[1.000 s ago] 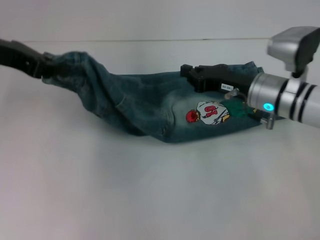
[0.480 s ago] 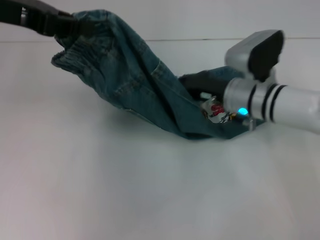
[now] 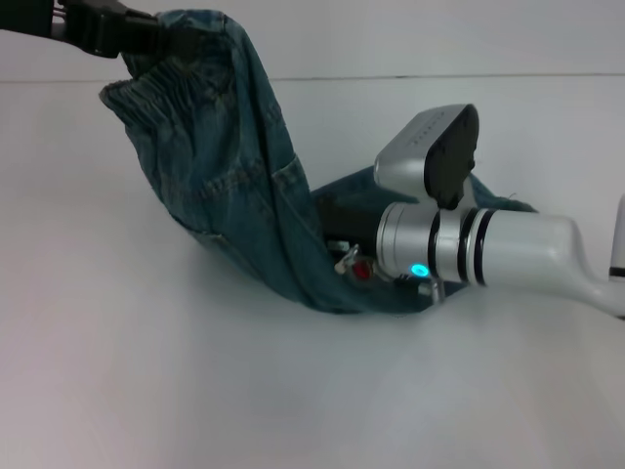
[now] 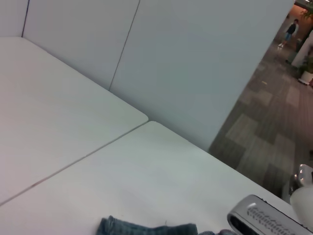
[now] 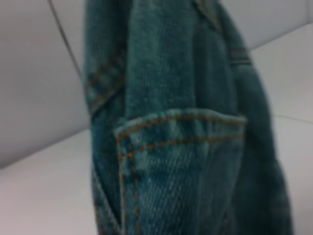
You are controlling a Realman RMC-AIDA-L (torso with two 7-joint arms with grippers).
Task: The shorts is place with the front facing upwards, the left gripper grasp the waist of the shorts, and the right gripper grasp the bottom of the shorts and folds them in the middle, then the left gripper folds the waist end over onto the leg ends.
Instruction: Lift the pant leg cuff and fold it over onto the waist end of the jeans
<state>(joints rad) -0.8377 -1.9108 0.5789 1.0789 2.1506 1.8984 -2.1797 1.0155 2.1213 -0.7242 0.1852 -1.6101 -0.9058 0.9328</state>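
Hanging in a steep drape, the shorts (image 3: 249, 195) run from a raised corner at the far left of the desk (image 3: 195, 391) down to a bunched lower end that rests on the surface near the middle. The waist (image 3: 161, 83), its gathered elastic band showing, is the lifted end; it is pinched by the left pincer (image 3: 137, 34), whose black fingers are pressed together on the fabric high above the desk. The leg ends (image 3: 391, 288) lie low on the desk, mostly hidden behind the right arm's silver wrist, with only a scrap of the red cartoon print showing. The right pincer (image 3: 337, 230) sits there at the lower end of the denim; whether its fingers are spread or pinching the hem cannot be told, since cloth and the wrist cover them. In the right wrist view the denim hangs close in front, a stitched pocket edge (image 5: 181, 122) filling the picture. The left wrist view shows only a strip of denim at its lower edge.

The step in hand looks like the last one: the waist end being carried over onto the leg ends. The next move probably calls for the left pincer to travel rightward and descend, laying the waist flat on the hems, with the right arm clearing out of the way so the fold lands square
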